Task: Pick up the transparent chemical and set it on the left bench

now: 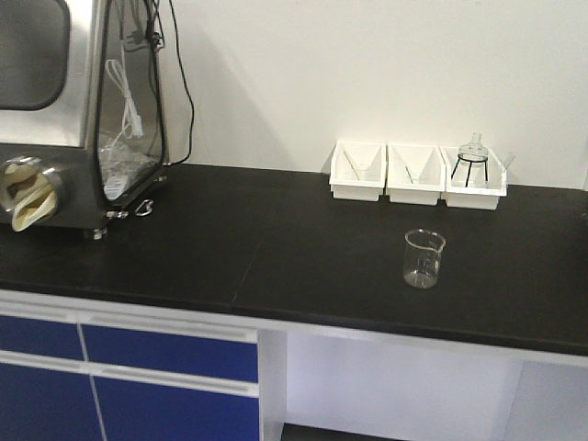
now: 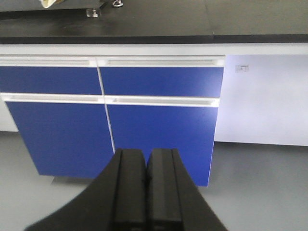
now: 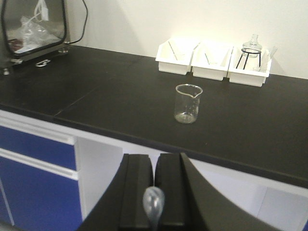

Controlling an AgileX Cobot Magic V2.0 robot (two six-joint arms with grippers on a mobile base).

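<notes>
The left claw (image 2: 146, 156) is matte black all over: two thick, flat-faced slabs with softly rounded upper corners and faint lengthwise ridges, widening below into a broad, sloping black shoulder. The right claw (image 3: 155, 161) has the same build and colour, its plain slabs slightly glossy along the edges, with no visible markings, screws or cables.

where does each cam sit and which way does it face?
Front: before the black bench, looking down at it; no robot parts show.
Left wrist: behind the left claw, low, facing the blue drawers; claw shut, empty.
Right wrist: behind the right claw, shut on the dropper, facing the bench.
Shared: front and right wrist both see the beaker and white bins.
</notes>
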